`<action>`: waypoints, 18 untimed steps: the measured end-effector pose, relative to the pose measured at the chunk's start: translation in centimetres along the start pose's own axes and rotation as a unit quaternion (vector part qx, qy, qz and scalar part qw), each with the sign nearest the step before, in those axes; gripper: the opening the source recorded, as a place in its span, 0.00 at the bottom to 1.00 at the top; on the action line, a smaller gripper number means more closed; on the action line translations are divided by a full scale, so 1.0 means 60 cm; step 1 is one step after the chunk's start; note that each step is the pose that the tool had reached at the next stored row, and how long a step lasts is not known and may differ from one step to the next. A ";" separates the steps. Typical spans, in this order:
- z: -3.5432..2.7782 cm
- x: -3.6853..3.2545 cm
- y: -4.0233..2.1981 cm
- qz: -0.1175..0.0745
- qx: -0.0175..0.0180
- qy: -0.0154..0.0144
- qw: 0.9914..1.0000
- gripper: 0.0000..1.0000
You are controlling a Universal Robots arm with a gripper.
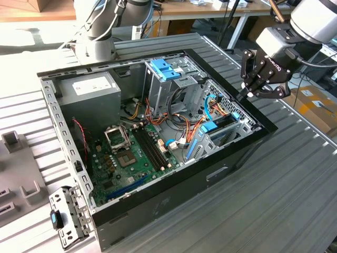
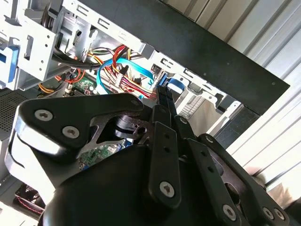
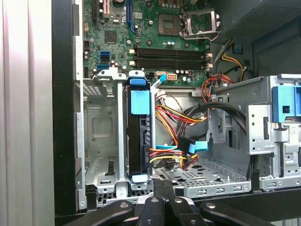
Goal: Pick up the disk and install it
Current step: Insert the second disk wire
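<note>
The disk [image 3: 140,141], a dark drive with blue rails and a blue tab, stands on edge in a slot of the metal drive cage [image 3: 101,122] inside the open computer case. In the exterior view the disk [image 1: 217,128] sits at the case's right corner. My gripper [image 1: 244,96] hovers just above and behind it, over the case's black rim [image 1: 263,124]. Its fingers are shut together with nothing between them in both wrist views [image 3: 163,184] [image 2: 164,94]. The disk's blue tab [image 2: 175,84] shows just past the fingertips.
The cage slot beside the disk stands empty. Bundled red, yellow and orange wires [image 3: 169,117] and a blue cable [image 1: 209,105] lie close to the disk. A grey power-supply box [image 1: 87,87], the motherboard [image 1: 131,153] and a blue bracket [image 1: 166,68] fill the case. Another robot arm [image 1: 100,26] stands behind.
</note>
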State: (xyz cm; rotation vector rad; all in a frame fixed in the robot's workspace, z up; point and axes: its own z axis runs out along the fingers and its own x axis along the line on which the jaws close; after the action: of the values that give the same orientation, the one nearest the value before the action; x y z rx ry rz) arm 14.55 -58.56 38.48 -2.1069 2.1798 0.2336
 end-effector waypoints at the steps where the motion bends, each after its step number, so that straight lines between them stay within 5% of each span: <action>1: 0.000 0.000 0.000 0.000 0.000 0.000 1.000 0.11; 8: 0.000 0.000 0.000 0.000 0.000 0.000 1.000 0.11; 13: 0.000 0.000 0.000 0.000 0.000 0.000 1.000 0.30; 18: -0.004 -0.001 0.000 0.000 0.000 0.000 1.000 0.30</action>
State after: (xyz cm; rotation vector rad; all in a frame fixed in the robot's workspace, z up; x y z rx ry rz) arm 14.55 -58.56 38.72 -2.1068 2.1796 0.2338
